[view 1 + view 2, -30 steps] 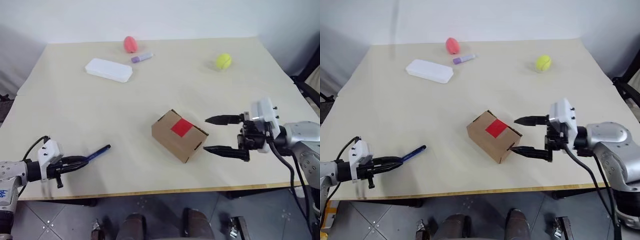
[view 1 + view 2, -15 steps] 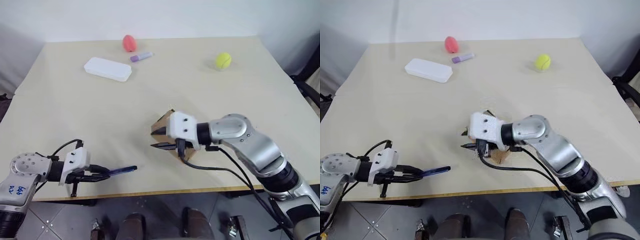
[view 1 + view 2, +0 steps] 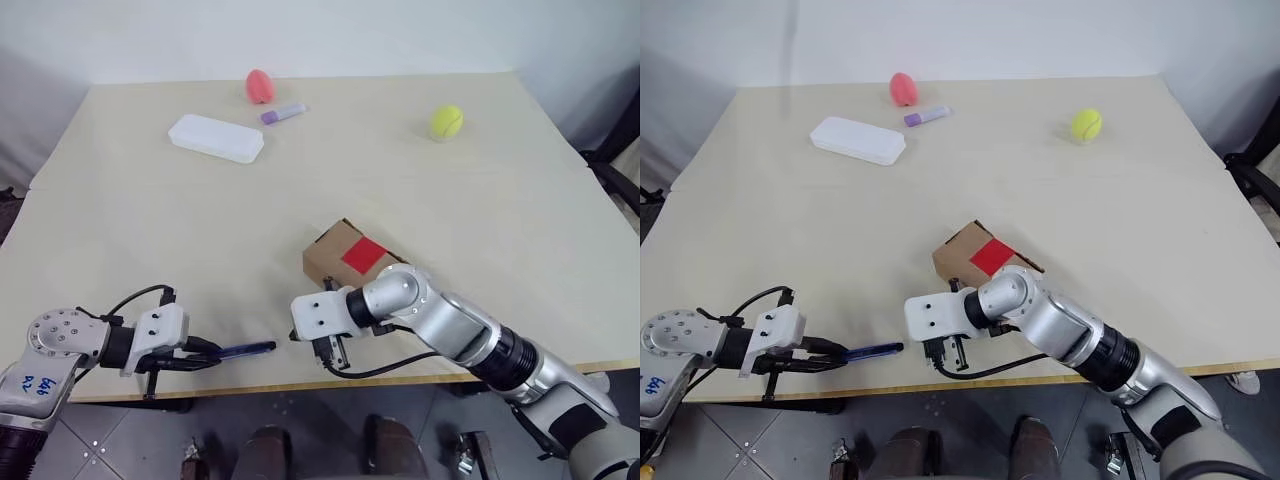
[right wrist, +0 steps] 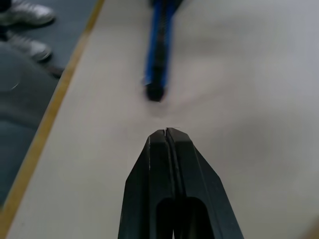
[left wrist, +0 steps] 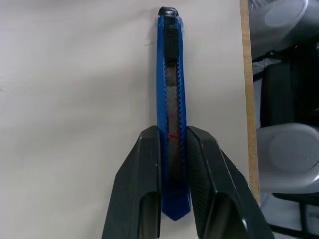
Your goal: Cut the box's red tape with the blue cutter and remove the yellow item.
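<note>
Beige table (image 3: pixel 420 190) | box (image 3: pixel 345 260) mid-table, red tape (image 3: pixel 363 255) on top (unbroken) | right gripper (image 4: pixel 166 133) near box, fingers pressed together, empty | left gripper (image 5: pixel 173 137) pinching blue cutter (image 5: pixel 171 99), nearer table's front edge than box

Table (image 3: pixel 500 230): pale cream top, tan edge band along near side.
Box (image 3: pixel 330 255): plain brown cardboard; red tape (image 3: pixel 363 255) a solid bright red patch on top.
Blue cutter (image 5: pixel 171 99): dark blue body, black slider and tip, grey centre strip.
Far edge: pink-red rounded object (image 3: pixel 260 86), purple tube (image 3: pixel 283 114), white case (image 3: pixel 216 138).
Far right: yellow-green ball (image 3: pixel 447 122).
</note>
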Available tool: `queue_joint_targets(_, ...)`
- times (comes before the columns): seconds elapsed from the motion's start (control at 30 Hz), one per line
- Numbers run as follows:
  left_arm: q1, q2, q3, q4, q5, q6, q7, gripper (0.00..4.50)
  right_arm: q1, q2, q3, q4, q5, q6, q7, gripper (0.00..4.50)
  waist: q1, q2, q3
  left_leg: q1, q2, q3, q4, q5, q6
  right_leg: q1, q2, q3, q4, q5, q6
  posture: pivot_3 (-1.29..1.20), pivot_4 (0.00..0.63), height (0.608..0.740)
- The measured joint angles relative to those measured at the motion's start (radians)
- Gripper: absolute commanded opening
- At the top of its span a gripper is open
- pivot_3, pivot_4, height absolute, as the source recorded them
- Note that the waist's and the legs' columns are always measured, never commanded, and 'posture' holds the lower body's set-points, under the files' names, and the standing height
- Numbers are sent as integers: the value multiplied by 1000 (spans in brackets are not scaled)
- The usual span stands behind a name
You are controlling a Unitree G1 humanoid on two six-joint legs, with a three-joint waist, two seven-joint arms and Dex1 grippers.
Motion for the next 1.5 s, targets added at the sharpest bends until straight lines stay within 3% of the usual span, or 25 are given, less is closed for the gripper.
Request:
queue_joint_targets(0.8,5,1,-9,-7,14,-20,16,401,-4,207,-9,234,-154,-175,16,35,-18,1,-1,3,0,0,0,0,-1,1,0,0,4,0,0,0,150,740)
queue_joint_targets(1.07,-3,1,-19,-7,13,-18,16,401,-16,161,-111,165,-132,-113,43,35,-18,1,-1,3,0,0,0,0,-1,1,0,0,3,0,0,0,150,740)
queue_joint_targets(1.5,-13,43,-62,-87,41,77,49,401,12,167,-48,96,-123,-96,85,35,-16,1,-1,3,0,0,0,0,-1,1,0,0,3,0,0,0,150,740)
